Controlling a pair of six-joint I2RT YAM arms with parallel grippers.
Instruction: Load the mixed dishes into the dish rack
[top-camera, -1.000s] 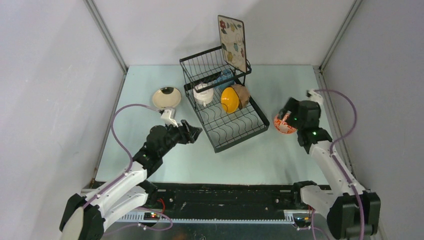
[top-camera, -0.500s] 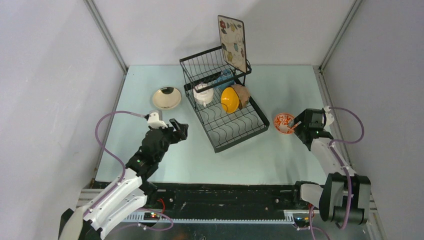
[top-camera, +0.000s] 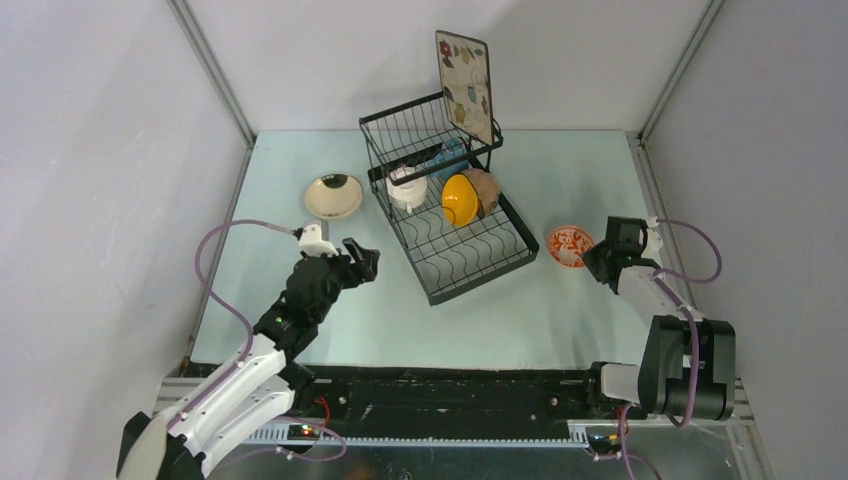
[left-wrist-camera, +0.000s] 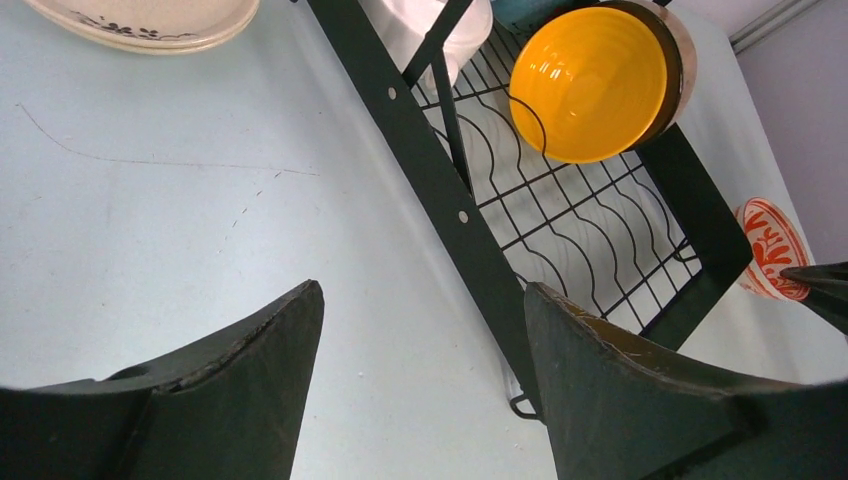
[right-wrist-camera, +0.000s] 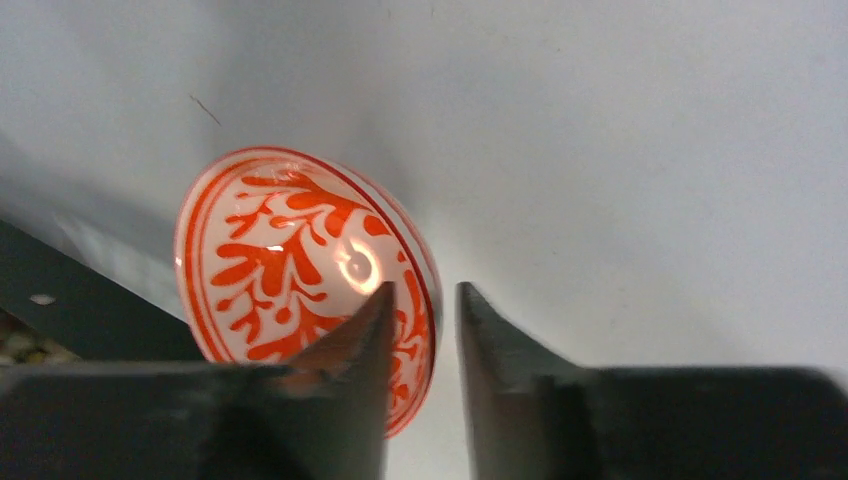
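I've dropped the right gripper (right-wrist-camera: 422, 295) low beside the red-patterned bowl (top-camera: 570, 245), right of the dish rack (top-camera: 470, 250), jaws a slit apart, pickup still pending.

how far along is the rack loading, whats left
Done: the square floral plate, white cup, blue mug, yellow bowl and brown bowl sit in the dish rack. In hand: the right gripper straddles the rim of the red-patterned bowl on the table; whether it is clamped is unclear. Left: that bowl and the round cream plates beside the rack; the left gripper is open and empty.
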